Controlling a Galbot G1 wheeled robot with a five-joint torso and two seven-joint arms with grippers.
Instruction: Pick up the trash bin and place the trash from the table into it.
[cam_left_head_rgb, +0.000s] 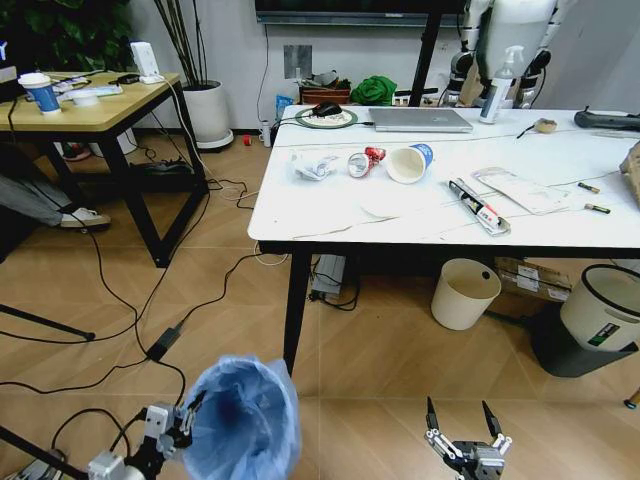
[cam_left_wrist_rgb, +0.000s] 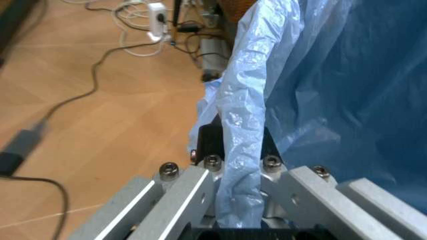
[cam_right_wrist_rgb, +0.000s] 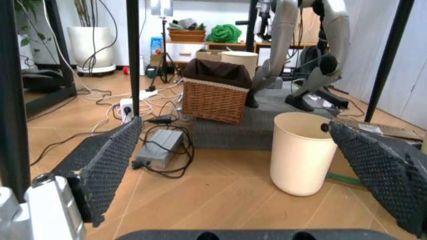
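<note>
The trash bin, lined with a crinkled blue bag, hangs low at the front left, tilted with its mouth toward me. My left gripper is shut on its rim; in the left wrist view the fingers pinch the blue bag. My right gripper stands open low at the front right, holding nothing. On the white table lie crumpled white paper, a crushed red-white can, a white-blue paper cup on its side, and a flat white packet.
A silver laptop, a tape roll and a spray bottle sit at the table's back. Under it stand a cream bucket, a grey bin with white rim and a cardboard box. Cables cross the floor. A wooden desk stands left.
</note>
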